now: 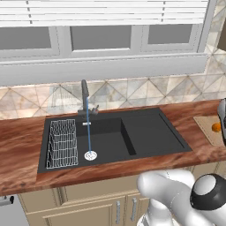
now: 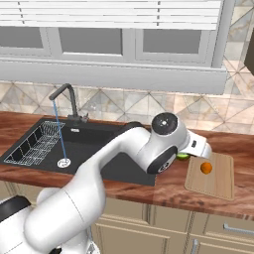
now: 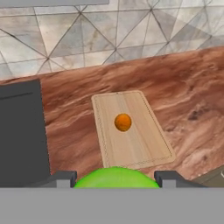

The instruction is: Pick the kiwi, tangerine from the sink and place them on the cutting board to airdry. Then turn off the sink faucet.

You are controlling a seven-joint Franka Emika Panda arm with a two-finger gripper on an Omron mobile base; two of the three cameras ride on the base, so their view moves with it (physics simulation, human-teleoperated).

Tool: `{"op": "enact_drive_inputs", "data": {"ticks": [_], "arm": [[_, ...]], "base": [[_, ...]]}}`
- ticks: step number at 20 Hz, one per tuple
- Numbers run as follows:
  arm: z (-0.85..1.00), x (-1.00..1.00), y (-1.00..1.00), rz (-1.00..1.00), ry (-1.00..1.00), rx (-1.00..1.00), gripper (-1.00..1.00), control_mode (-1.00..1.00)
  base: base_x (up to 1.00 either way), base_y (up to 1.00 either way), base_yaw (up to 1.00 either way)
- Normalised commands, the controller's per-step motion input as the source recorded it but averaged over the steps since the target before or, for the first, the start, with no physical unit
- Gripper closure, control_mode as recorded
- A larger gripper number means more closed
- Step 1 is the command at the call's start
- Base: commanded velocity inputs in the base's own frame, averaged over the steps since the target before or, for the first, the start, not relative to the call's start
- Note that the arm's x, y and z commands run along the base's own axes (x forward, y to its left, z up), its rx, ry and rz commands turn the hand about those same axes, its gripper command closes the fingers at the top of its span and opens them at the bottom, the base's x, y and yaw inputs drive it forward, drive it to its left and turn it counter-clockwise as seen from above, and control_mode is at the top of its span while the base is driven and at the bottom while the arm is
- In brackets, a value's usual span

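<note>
Tangerine (image 3: 123, 122) already on cutting board (image 3: 144, 144), roughly mid-board, resting alone; first fruit judged done. Kiwi (image 3: 116, 176) out of sink (image 1: 150, 132), carried in pincer (image 3: 116, 180) above the reddish worktop (image 3: 183, 96), just short of the board's near edge in the hand view; in the right base view a sliver of green visible at the hand, beside the board's left edge. Second placement judged under way, not yet complete: kiwi not on the board. Pincer closed on kiwi, one finger tip (image 3: 61, 178) on each side of the fruit, gap equal to the fruit's width; contact appears firm but pad faces mostly hidden by the fruit. Sink basins free of fruit in both base views; wire rack (image 1: 62, 143) at the left end. Sink faucet (image 1: 85, 98) on, thin blue stream (image 1: 88, 132) falling to the round drain (image 1: 90, 155). Left to do, by judgement: carry kiwi over board, set down clear of tangerine, release, then return left to faucet handle and shut off water.
</note>
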Motion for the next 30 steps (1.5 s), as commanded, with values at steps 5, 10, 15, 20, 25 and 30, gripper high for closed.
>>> {"op": "enact_drive_inputs", "data": {"ticks": [5,10,15,20,25,30], "arm": [[-0.13,0.00,-0.28,0.00,0.04,0.00,1.00,-1.00],[-0.29,-0.01,-0.12,0.00,0.05,0.00,1.00,-1.00],[-0.31,-0.02,-0.01,0.00,0.02,0.00,1.00,-1.00],[-0.20,0.00,0.00,0.00,0.00,0.00,1.00,-1.00],[-0.19,0.00,0.00,0.00,0.00,0.00,1.00,-1.00],[-0.15,0.01,0.00,0.00,0.02,0.00,1.00,-1.00]], "base": [[0.00,0.00,0.00],[0.00,0.00,0.00],[0.00,0.00,0.00],[0.00,0.00,0.00],[0.00,0.00,0.00],[0.00,0.00,0.00]]}}
